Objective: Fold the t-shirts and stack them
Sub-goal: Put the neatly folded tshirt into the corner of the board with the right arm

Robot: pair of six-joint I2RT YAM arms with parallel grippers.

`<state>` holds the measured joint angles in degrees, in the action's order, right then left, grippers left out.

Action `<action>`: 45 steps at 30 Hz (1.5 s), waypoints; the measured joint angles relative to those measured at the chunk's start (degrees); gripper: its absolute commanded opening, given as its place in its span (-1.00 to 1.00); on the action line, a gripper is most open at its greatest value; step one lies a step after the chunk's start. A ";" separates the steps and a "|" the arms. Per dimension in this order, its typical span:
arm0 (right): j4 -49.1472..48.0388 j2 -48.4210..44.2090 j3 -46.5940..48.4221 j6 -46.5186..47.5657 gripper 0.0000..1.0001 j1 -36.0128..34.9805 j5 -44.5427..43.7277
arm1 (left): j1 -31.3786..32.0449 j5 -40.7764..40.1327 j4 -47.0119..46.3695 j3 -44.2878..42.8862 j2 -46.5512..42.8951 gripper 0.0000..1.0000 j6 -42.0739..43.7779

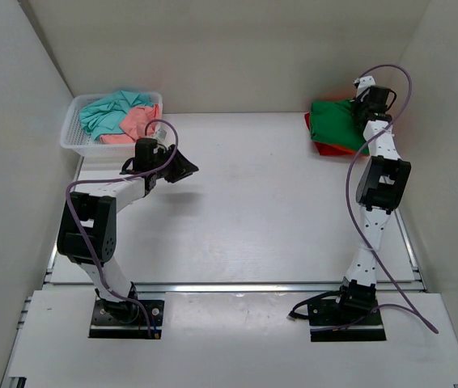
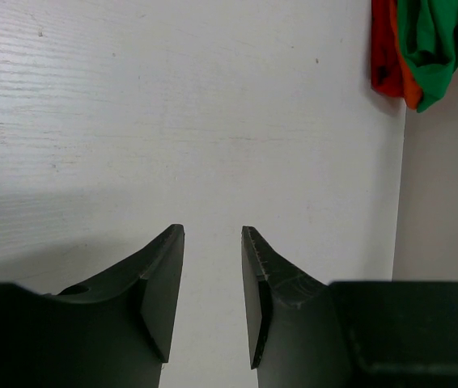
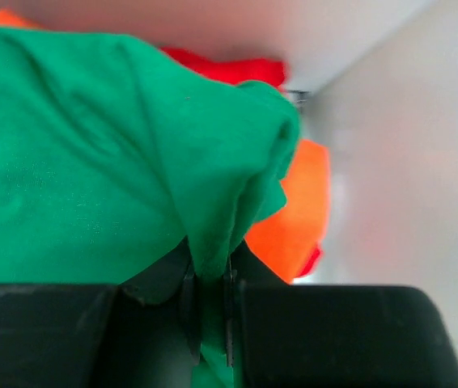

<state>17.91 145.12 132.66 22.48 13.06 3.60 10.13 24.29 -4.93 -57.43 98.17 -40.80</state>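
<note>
The green shirt (image 1: 336,123) is lying on the orange shirt (image 3: 302,202) in the bench's (image 1: 253,202) far right corner, the right pincer (image 3: 209,311) pinching a fold of its edge. So the stack seems to be under way. The teal shirt (image 1: 108,111) and pink shirt (image 1: 138,123) are waiting crumpled in the basket (image 1: 71,137), far left. The left pincer (image 2: 213,275) is hovering spread over bare bench. Walls are crowding the stack, while the middle is offering room.

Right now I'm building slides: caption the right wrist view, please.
Right arm's jaws pinch a fold of the green shirt, orange shirt peeking out underneath.
</note>
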 measured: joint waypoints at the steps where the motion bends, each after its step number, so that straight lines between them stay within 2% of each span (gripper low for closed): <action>1: -0.59 0.00 -0.02 -0.31 -1.00 -0.07 -1.49 | 0.00 0.00 0.11 0.00 0.02 -0.09 0.09; 6: -5.88 -0.39 -2.34 -1.05 -1.00 -0.07 -5.90 | 0.02 -0.39 0.17 0.00 0.02 -0.09 0.31; 7: -6.60 -0.39 -2.86 -1.14 -0.87 -0.07 -6.32 | 0.02 -0.50 0.17 0.07 0.00 -0.09 0.35; 8: -7.10 -0.39 -3.19 -1.20 -0.63 -0.07 -6.58 | 0.02 -0.63 0.17 0.13 0.02 -0.08 0.44; 9: -7.30 -0.39 -3.26 -1.18 -0.63 -0.07 -6.75 | 0.02 -0.72 0.07 0.33 0.00 -0.09 0.48; 10: -7.56 -0.39 -3.26 -1.29 -0.81 -0.07 -6.99 | 0.02 -0.74 0.17 0.46 0.02 -0.09 0.52; 13: -8.96 -0.44 -3.26 -1.46 -0.86 -0.15 -8.74 | 0.02 -0.92 0.42 0.72 0.02 -0.09 0.74; 14: -9.51 -0.44 -3.41 -1.38 -0.97 -0.24 -9.77 | 0.04 -0.92 0.44 0.72 0.02 -0.09 0.85; 15: -10.21 -0.50 -3.82 -1.25 -1.00 -0.33 -10.84 | 0.07 -0.94 0.48 0.74 0.02 -0.09 0.92; 17: -11.54 -0.79 -4.76 -1.18 -0.98 -0.55 -12.61 | 0.11 -0.94 0.42 0.76 0.02 -0.09 0.96; 19: -12.13 -1.16 -5.31 -1.31 -0.51 -0.66 -13.31 | 0.11 -0.94 0.46 0.90 0.02 -0.08 1.03; 20: -12.55 -1.38 -5.62 -1.44 0.03 -0.66 -13.38 | 0.11 -0.94 0.42 1.01 0.02 -0.09 1.07; 21: -12.98 -1.75 -5.95 -1.70 0.36 -0.66 -13.77 | 0.11 -0.94 0.39 1.16 0.02 -0.09 1.09; 24: -15.21 -3.21 -6.84 -0.81 0.68 -0.59 -16.63 | 0.13 -0.92 0.63 1.66 0.02 -0.09 1.09; 28: -16.31 -7.23 -9.05 -1.44 0.81 -0.59 -19.80 | 0.13 -0.83 1.70 1.66 0.02 -0.09 1.49; 32: -13.99 -15.50 -13.77 -4.07 0.86 -0.96 -21.03 | 0.20 -1.11 5.64 1.38 -0.37 -0.05 3.58; 34: -10.71 -22.16 -18.32 -6.45 0.87 -1.53 -20.15 | 0.20 -1.88 8.87 1.07 -1.25 0.08 5.22; 35: -8.48 -25.62 -20.31 -7.76 0.86 -2.12 -19.65 | 0.02 -2.14 10.86 0.46 -1.68 0.43 6.29; 36: -5.79 -29.31 -22.03 -9.11 0.86 -3.15 -19.06 | -0.20 -2.25 12.68 -0.46 -2.12 0.97 7.65; 38: -1.68 -36.37 -26.27 -11.96 0.87 -6.56 -18.49 | -0.70 -2.23 16.52 -3.45 -2.40 0.97 9.49; 40: 1.18 -44.39 -33.55 -14.73 0.87 -12.81 -18.56 | -1.03 -2.25 21.99 -8.26 -2.25 0.97 11.39; 43: 3.50 -55.87 -49.51 -19.30 0.90 -24.30 -17.92 | -0.50 -2.23 28.63 -14.34 -2.47 0.97 14.67; 45: 5.42 -62.31 -60.54 -22.91 0.98 -31.76 -16.35 | 1.33 -3.23 31.76 -14.95 -3.52 0.97 16.74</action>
<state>23.33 82.81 72.12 -0.43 -18.70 -12.75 11.46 21.06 26.83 -72.38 94.65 -24.05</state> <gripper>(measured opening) 0.970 0.985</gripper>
